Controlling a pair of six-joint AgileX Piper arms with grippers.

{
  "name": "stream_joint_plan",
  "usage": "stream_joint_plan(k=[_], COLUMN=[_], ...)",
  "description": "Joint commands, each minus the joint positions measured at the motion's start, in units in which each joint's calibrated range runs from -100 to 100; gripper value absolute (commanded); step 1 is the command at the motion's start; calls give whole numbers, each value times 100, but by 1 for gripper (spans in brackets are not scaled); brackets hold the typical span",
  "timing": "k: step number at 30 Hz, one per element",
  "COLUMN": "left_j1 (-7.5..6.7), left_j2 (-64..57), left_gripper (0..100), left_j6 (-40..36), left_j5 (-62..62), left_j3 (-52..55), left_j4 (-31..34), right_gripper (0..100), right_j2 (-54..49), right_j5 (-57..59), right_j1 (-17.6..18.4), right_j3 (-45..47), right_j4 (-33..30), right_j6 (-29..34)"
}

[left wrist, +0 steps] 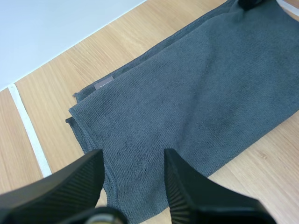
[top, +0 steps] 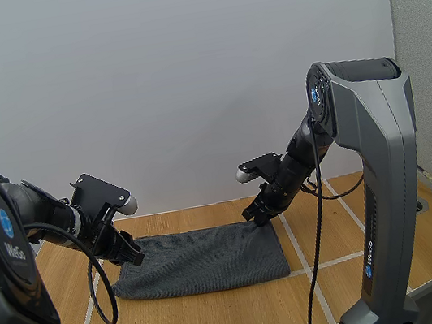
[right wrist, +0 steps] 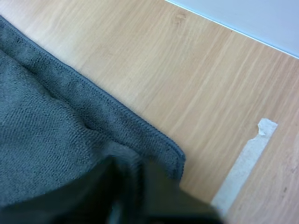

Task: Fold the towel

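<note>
A dark grey towel (top: 203, 260) lies flat in a doubled rectangle on the wooden table (top: 224, 317). My left gripper (top: 130, 254) hovers at the towel's far left corner. In the left wrist view its fingers (left wrist: 133, 156) stand apart, open, over the towel (left wrist: 187, 93) near its left edge, with a small label on the far hem. My right gripper (top: 258, 219) sits at the towel's far right corner. In the right wrist view the gripper (right wrist: 128, 163) is pressed onto the towel (right wrist: 42, 130) just inside the corner, with the cloth bunched between its fingers.
White tape lines (top: 294, 240) cross the table beside the towel's right edge and out to the right from its front right corner. Another strip (left wrist: 28, 130) runs left of the towel. A white wall stands close behind the table's far edge.
</note>
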Motion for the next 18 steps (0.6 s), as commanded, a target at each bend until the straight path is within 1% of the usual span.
stream_joint_plan(k=[1, 5, 10, 11, 12, 13, 14, 15, 16, 17, 18], left_j1=[-10, -10, -10, -10, -10, -10, -10, -10, -10, -10, -10], left_j2=[-53, -53, 32, 88, 159, 247, 345, 430, 568, 670, 841], left_gripper=[65, 65, 64, 64, 58, 51, 39, 28, 13, 0, 0], left_j6=[-82, -82, -19, 18, 58, 85, 145, 204, 260, 328, 375], left_j5=[110, 167, 230, 230, 230, 230, 230, 210, 186, 112, 3], left_j3=[16, 16, 16, 16, 16, 16, 16, 16, 16, 16, 16], left_j4=[-95, -84, -84, -84, -84, -84, -95, -95, -95, -133, -189], right_gripper=[100, 100, 99, 88, 74, 52, 40, 12, 0, 0, 0], right_j2=[-260, -578, -864, -874, -882, -891, -891, -891, -891, -891, -891], right_j5=[-87, -60, 1433, 1597, 1681, 1761, 1796, 1828, 1828, 1828, 1813], right_j1=[-1, -1, -1, -1, -1, -1, -1, -1, -1, -1, -1], right_j3=[-37, -37, -23, -9, 17, 60, 60, 107, 137, 174, 175], right_j4=[40, -69, -70, -42, 23, 118, 150, 267, 332, 438, 542], right_j6=[-47, 69, 248, 248, 258, 258, 258, 258, 258, 248, 214])
